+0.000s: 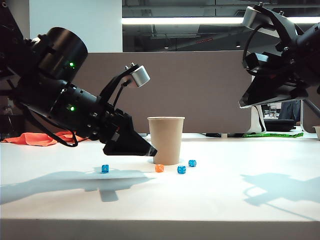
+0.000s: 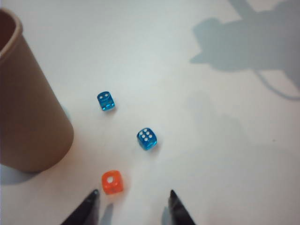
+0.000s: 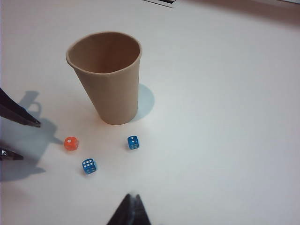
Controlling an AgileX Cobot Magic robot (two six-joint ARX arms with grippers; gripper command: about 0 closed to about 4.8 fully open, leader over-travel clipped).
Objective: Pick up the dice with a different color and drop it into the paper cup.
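Left gripper (image 2: 133,199), jaws spread, hovers just short of the orange die (image 2: 112,182): tiny, rigid, light, probably slippery; pinch opposite flat faces. Right gripper (image 3: 131,208), fingertips together, waits apart from the paper cup (image 3: 108,77).

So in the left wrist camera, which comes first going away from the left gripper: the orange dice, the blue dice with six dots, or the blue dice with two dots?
From the open left gripper:
1. Orange dice, right by the fingertips, toward the paper cup.
2. Six-dot blue dice, farther out.
3. Two-dot blue dice, farthest, alongside the cup.
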